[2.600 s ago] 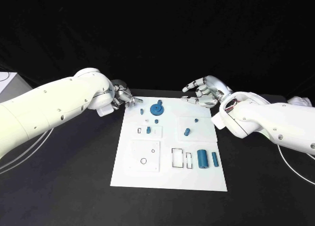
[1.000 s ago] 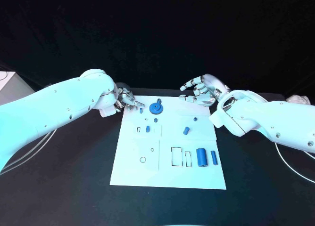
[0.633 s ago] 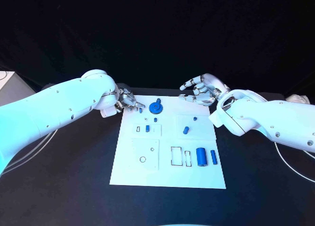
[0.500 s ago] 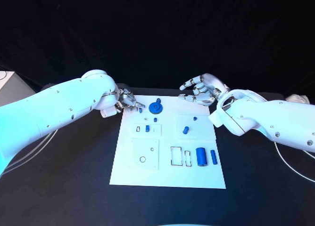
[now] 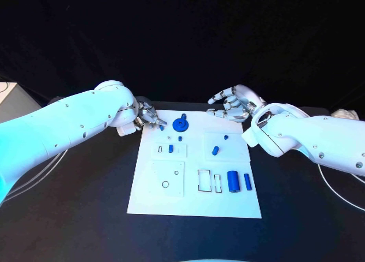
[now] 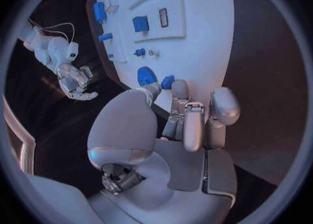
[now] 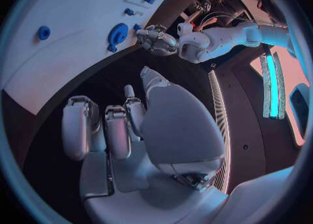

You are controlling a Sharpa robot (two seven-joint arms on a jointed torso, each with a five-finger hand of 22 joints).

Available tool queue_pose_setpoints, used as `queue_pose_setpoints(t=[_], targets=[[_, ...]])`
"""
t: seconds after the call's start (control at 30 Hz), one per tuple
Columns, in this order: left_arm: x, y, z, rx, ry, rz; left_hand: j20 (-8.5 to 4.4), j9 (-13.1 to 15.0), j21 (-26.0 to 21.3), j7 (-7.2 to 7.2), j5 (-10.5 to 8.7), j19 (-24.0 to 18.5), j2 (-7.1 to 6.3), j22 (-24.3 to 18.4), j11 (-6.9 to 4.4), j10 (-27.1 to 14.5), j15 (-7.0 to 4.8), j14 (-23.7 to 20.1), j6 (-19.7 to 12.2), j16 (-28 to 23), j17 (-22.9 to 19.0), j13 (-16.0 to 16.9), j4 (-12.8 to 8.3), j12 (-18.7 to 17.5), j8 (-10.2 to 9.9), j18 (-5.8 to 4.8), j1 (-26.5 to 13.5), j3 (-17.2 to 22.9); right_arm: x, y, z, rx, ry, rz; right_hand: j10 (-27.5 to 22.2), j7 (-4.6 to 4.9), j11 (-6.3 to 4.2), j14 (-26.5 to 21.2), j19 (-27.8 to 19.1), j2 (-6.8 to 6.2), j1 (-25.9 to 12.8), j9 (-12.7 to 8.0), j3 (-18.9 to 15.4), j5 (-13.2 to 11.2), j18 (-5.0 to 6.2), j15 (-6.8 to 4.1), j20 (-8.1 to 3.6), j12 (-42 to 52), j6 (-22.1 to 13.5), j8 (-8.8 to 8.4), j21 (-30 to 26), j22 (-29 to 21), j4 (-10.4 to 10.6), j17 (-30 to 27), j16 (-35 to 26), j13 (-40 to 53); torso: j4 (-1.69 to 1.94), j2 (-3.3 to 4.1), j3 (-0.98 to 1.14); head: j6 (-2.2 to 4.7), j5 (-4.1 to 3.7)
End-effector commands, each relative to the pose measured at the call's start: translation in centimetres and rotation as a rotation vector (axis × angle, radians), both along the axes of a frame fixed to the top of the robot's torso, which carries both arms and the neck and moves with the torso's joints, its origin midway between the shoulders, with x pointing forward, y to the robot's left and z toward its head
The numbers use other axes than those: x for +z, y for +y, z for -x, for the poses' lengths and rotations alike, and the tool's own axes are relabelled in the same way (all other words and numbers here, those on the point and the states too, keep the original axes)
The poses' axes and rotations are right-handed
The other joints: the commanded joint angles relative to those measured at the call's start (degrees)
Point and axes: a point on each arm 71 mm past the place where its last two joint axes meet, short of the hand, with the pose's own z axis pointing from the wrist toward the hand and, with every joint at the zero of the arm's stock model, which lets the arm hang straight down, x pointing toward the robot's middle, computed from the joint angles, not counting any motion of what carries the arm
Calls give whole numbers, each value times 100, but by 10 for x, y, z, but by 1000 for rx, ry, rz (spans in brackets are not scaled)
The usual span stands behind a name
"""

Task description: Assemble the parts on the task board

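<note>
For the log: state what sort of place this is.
Probably a robotics lab or test bench: a black table against a dark backdrop, a white task board with small blue parts, and cables trailing beside the arms.

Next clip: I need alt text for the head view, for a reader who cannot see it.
A white task board lies on a black table with small blue parts on it, a round one near the far edge. The left hand reaches the board's far left corner, fingertips beside a small blue part; the right hand hangs open above the far right corner.
</note>
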Motion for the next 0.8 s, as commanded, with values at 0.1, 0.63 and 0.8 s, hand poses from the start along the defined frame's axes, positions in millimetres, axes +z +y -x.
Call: queue_pose_setpoints(t=[0.1, 0.63, 0.8], targets=[[-1, -3, 1, -15, 16, 47, -47, 145, 29, -53, 0, -9, -13, 11, -70, -4, -63, 359, -42, 32, 968, -54, -179, -17, 168, 52, 358, 502, 0, 1, 0, 16, 3, 3, -34, 12, -14, 469, 70, -3, -47, -6, 40, 22, 71, 33, 40, -24, -35, -7, -17, 442, -6, 1100, -38, 390, 3, 3, 3, -2, -9], [0, 0, 6, -15, 33, 94, -34, 624, 76, -5, 41, -9, -308, 82, -46, 49, -48, 360, -269, 44, 973, -139, -930, -58, 570, 45, 189, 2187, 0, 0, 0, 15, 7, 5, -33, 11, -14, 469, 69, 4, -52, -6, 48, 29, 72, 32, 39, -23, -33, -5, -23, 438, -4, 1101, -38, 390, 6, -4, 5, -1, -1], [1, 5, 11, 1, 36, 117, -56, 733, 160, -29, 397, 70, -500, 214, -75, 243, -76, 408, -150, 93, 1059, 38, -1193, 82, 666, 24, -110, 2635, 0, -1, 0, 11, 7, 6, -33, 11, -14, 469, 69, 4, -52, -6, 48, 29, 72, 32, 39, -23, -33, -5, -23, 438, -4, 1101, -38, 390, 20, -17, 10, -3, 6]])
